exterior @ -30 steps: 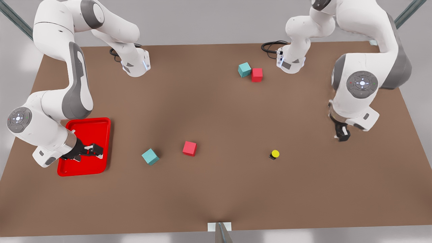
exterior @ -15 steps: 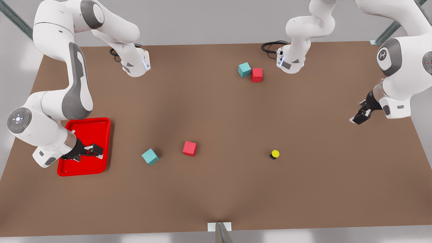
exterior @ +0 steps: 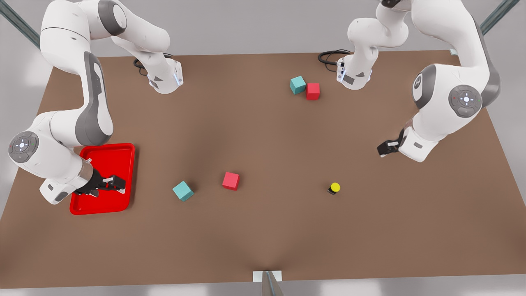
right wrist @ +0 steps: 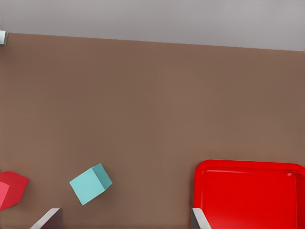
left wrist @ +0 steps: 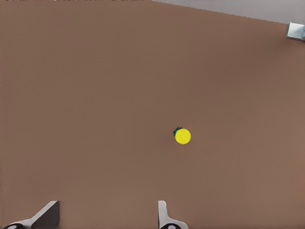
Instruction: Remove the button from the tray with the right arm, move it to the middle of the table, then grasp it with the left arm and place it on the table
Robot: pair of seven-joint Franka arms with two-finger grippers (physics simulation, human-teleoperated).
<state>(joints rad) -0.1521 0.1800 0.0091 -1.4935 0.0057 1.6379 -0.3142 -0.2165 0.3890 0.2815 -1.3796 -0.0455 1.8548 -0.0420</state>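
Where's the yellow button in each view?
Front view: the button stands on the bare table, toward the front view's right, away from the red tray.
Left wrist view: the button is near the middle, beyond the open left gripper.
Right wrist view: not in it.
Shared landmark: the button's yellow cap on brown tabletop.

2 arms, each of glossy white rounded shells with grey joint sections. The left arm and the right arm each carry a round grey cap with a white centre mark and small red and green dots. Black cables coil at both white bases. Each wrist ends in a black end effector with pale grey fingertips.
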